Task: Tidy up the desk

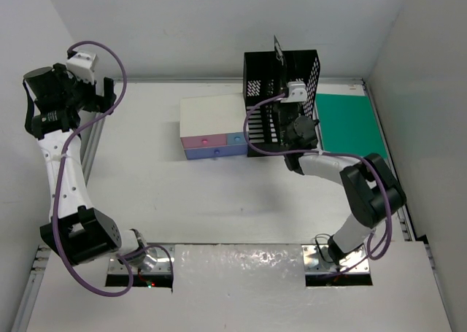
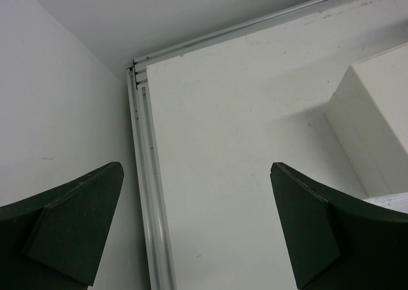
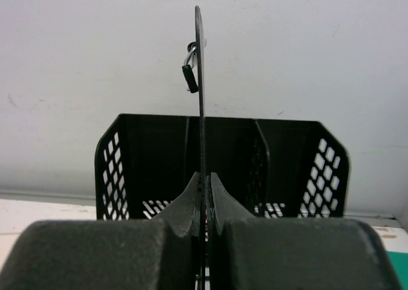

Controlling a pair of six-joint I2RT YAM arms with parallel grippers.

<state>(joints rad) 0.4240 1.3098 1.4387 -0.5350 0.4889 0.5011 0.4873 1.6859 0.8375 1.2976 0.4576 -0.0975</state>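
Observation:
The desk [image 1: 219,193] is a large white tabletop with a grey metal rim. My right gripper [image 3: 204,176] is shut on a thin black clipboard [image 3: 199,79], seen edge-on and held upright, with its metal clip near the top. The clipboard is up in the air at the front of a black mesh file organizer [image 3: 299,162]. In the top view the right gripper [image 1: 286,117] is at the organizer [image 1: 281,69] and the clipboard's top [image 1: 277,49] sticks up above it. My left gripper [image 2: 196,170] is open and empty, raised over the desk's far left corner [image 2: 143,70]; it also shows in the top view [image 1: 102,95].
A small white-topped box with pink and blue drawers [image 1: 211,131] stands left of the organizer; its white side shows in the left wrist view [image 2: 376,124]. A green flat sheet [image 1: 346,120] lies at the far right. White walls enclose the desk on three sides.

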